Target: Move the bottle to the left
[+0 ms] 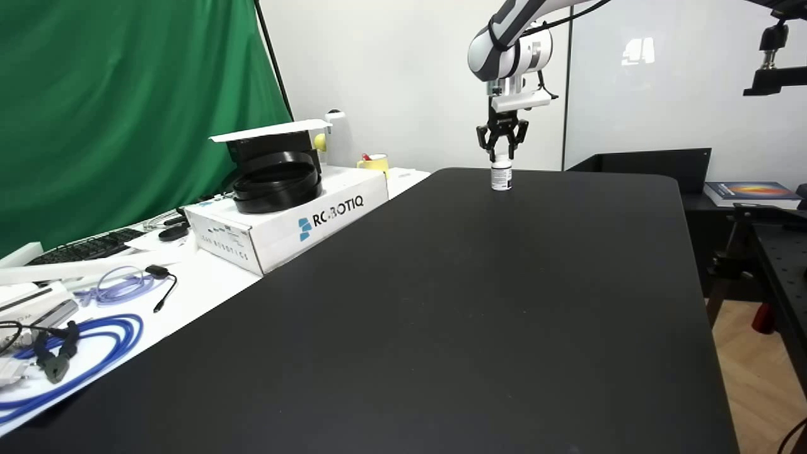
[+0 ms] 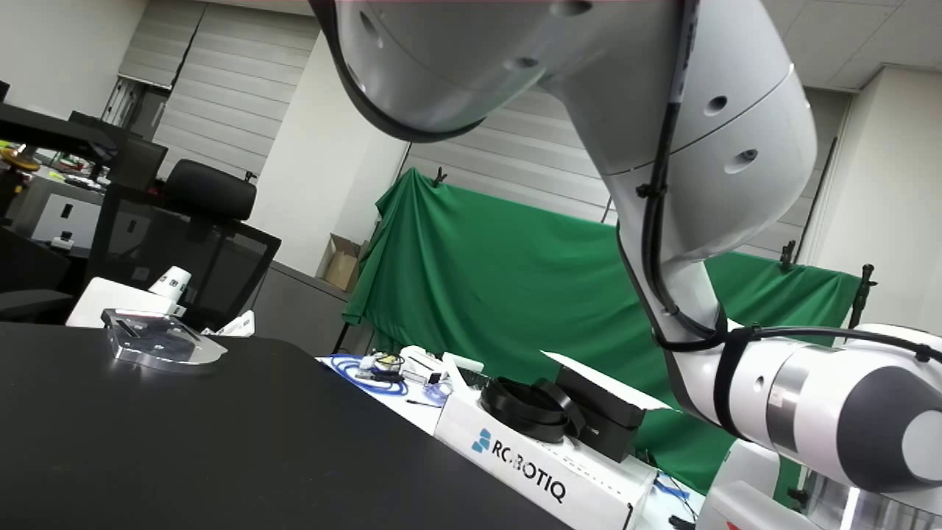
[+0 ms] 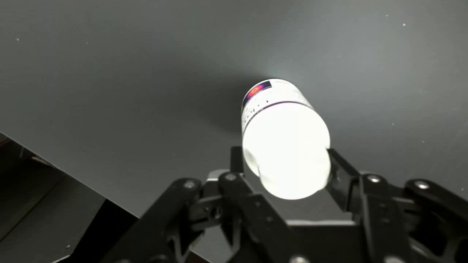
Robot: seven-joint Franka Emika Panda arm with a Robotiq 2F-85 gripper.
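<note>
The small white bottle [image 1: 502, 176] with a white cap and printed label stands upright on the black table, close to its far edge in an exterior view. My gripper [image 1: 502, 155] points straight down over it, with its fingers on either side of the cap. In the wrist view the bottle [image 3: 281, 124] sits between the fingers of the open gripper [image 3: 283, 157]. A gap shows between the left finger and the cap. The right finger is very close to the cap; I cannot tell if it touches. Bottle and gripper are out of view in an exterior view where only the arm [image 2: 684, 184] shows.
The black table [image 1: 473, 302] shows in both exterior views. A white Robotiq box [image 1: 315, 221] with black rings [image 1: 277, 183] on it stands on the white side table beside it. A clear plate-like object [image 2: 158, 342] lies near the table's edge. Blue cable [image 1: 120, 340] lies on the side table.
</note>
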